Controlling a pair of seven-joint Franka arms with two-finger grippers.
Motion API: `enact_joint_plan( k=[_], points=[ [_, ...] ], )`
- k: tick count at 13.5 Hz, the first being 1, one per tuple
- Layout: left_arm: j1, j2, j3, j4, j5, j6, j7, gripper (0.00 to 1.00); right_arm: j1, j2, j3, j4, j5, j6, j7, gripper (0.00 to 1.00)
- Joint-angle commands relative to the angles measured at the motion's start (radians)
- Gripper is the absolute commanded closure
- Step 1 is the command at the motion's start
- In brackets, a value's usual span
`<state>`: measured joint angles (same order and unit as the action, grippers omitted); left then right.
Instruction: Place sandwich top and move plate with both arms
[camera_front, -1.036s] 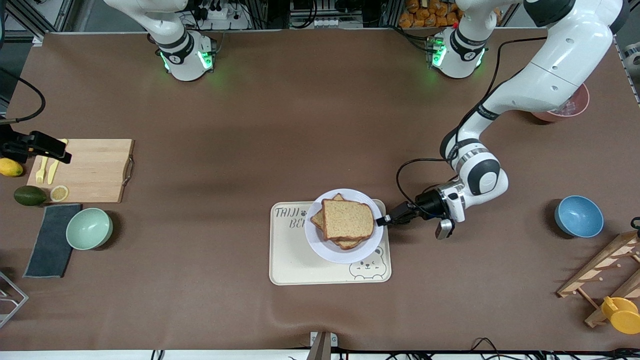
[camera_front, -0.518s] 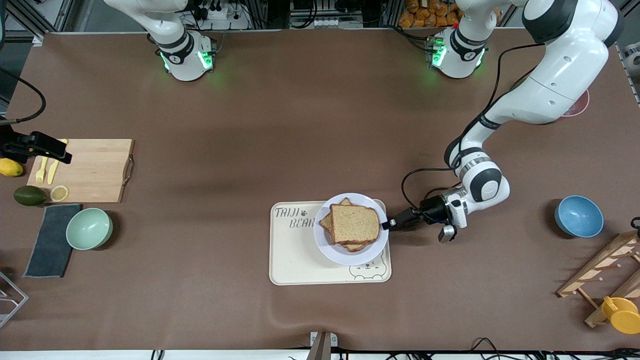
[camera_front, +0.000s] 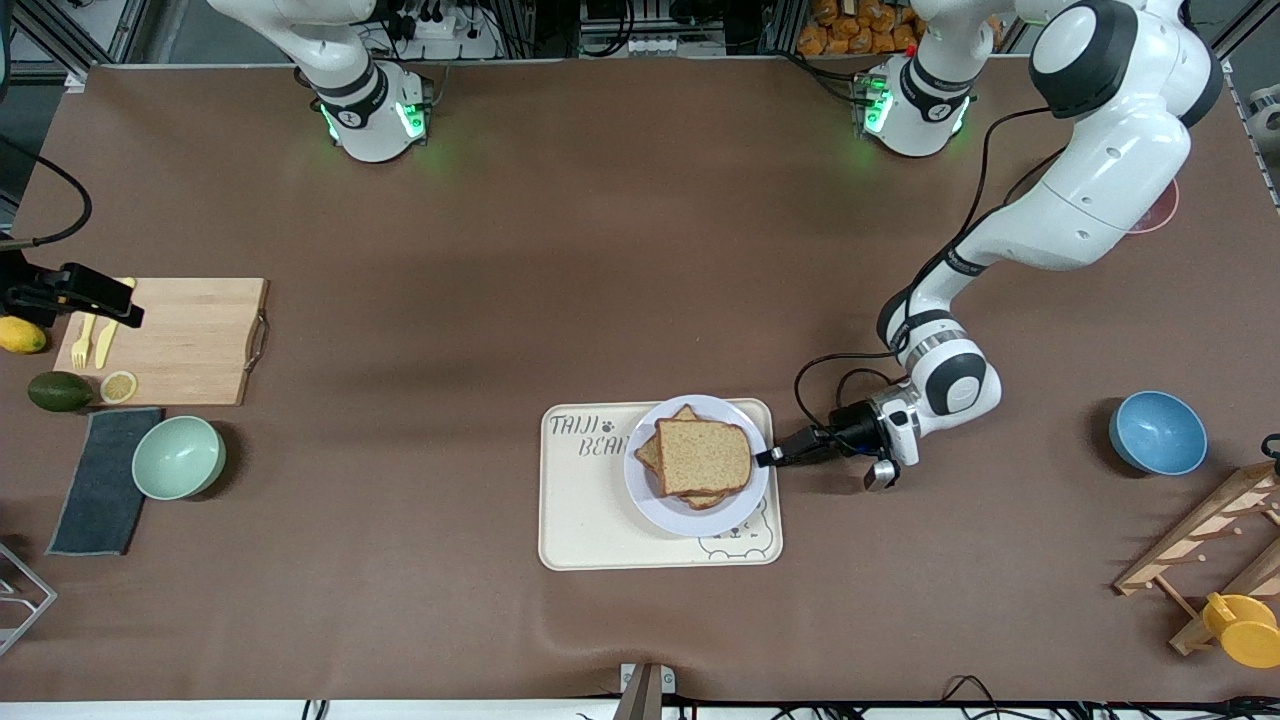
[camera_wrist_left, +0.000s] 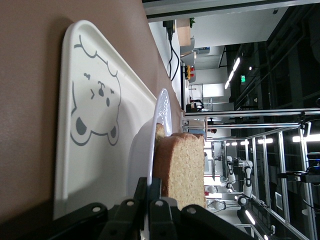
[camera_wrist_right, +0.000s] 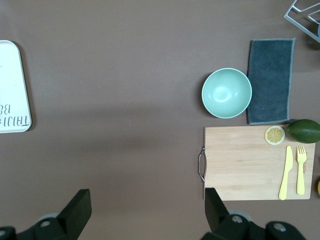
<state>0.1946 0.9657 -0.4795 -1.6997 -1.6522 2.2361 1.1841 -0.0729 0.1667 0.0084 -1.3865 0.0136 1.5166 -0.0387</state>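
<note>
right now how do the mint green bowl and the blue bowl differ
The mint green bowl sits toward the right arm's end of the table, beside a dark grey cloth and a wooden cutting board. The blue bowl sits toward the left arm's end, near a wooden rack. Their colours differ. Both are round, upright, apparently empty and similar in size.

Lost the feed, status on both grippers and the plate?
Left gripper shut on plate rim, over tray. Sandwich top stacked on plate. Right gripper open, waiting high. Nothing blocking.

I see a brown matte worktop (camera_front: 560, 250) under even light; my left wrist view shows long ceiling strip lights (camera_wrist_left: 232, 67).
</note>
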Motion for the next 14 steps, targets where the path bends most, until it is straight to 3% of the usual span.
enact_joint_plan(
  k=[1, 10, 11, 12, 14],
  points=[
    [-0.024, 0.031, 0.027, 0.028, 0.017, -0.029, -0.017, 1.0, -0.019, -0.006, 0.013, -0.009, 0.0, 0.007, 0.0, 0.0],
    [-0.054, 0.062, 0.058, 0.029, 0.017, -0.029, -0.024, 1.0, -0.016, -0.003, 0.013, -0.009, 0.002, 0.007, -0.001, 0.0],
    [-0.052, 0.062, 0.058, 0.029, 0.017, -0.029, -0.03, 0.81, -0.016, -0.003, 0.013, -0.009, 0.002, 0.007, -0.001, 0.0],
    [-0.052, 0.059, 0.059, 0.029, 0.017, -0.029, -0.044, 0.05, -0.018, -0.003, 0.013, -0.009, 0.002, 0.007, -0.001, 0.0],
    [-0.052, 0.056, 0.061, 0.029, 0.028, -0.029, -0.047, 0.0, -0.016, -0.003, 0.013, -0.009, 0.0, 0.007, -0.001, 0.0]
  ],
)
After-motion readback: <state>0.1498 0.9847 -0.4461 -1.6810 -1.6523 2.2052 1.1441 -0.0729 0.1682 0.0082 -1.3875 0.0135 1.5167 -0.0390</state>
